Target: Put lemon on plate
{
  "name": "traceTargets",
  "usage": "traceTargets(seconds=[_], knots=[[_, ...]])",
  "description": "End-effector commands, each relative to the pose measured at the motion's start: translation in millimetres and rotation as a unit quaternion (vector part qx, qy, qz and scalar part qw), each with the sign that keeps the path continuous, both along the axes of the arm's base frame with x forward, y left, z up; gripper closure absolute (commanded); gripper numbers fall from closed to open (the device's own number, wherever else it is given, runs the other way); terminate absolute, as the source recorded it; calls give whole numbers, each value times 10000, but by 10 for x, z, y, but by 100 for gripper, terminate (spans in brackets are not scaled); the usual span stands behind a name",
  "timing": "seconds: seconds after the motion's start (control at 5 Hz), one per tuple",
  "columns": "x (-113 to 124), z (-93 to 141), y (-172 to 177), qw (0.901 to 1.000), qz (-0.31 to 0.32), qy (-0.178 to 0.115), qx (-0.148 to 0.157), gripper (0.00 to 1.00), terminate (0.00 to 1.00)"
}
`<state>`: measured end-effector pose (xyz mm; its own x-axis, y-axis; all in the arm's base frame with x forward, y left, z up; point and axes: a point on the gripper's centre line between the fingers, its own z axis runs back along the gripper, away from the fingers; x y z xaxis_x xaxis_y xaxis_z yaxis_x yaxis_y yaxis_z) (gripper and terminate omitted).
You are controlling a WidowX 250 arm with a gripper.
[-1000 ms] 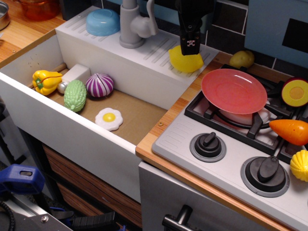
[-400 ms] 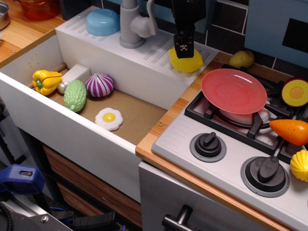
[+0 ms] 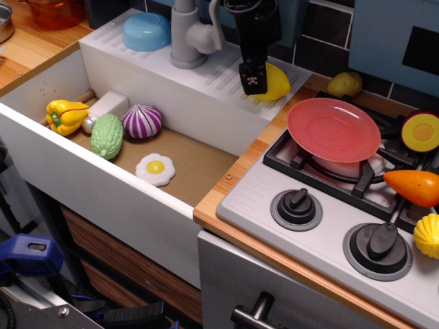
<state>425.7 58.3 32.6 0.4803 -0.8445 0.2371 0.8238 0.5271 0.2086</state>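
Note:
The bright yellow lemon (image 3: 276,82) lies on the white ribbed drainboard (image 3: 212,75) to the right of the faucet. My black gripper (image 3: 252,81) hangs from above, low over the drainboard, in front of the lemon's left end and hiding that part of it. Only the near finger's face (image 3: 252,77) shows, so I cannot tell how the jaws stand or whether they hold the lemon. The round pink-red plate (image 3: 333,129) sits on the stove's back-left burner, right of and nearer than the lemon, with nothing on it.
A grey faucet (image 3: 188,34) and an upturned blue bowl (image 3: 147,31) stand on the drainboard to the left. The sink (image 3: 199,164) holds toy food. A tan potato-like toy (image 3: 344,83), a carrot (image 3: 413,186) and a ribbed yellow shell (image 3: 428,235) lie around the stove.
My gripper has moved left and down, from above the lemon's top to in front of its left end. The lemon and plate have stayed about where they were.

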Motion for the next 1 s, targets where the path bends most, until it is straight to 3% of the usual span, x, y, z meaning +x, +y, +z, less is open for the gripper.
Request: traceTargets(seconds=[0.0, 0.2, 0.4, 0.6, 0.8], knots=[[127, 63, 73, 9996, 3, -229, -176, 0, 0], [111, 18, 28, 9993, 129, -168, -300, 0, 0], [49, 106, -7, 9992, 289, -77, -261, 100, 0], [-37, 462, -58, 9983, 580, -22, 89, 100, 0], [-293, 770, -281, 9945, 1008, 54, 295, 100, 0]])
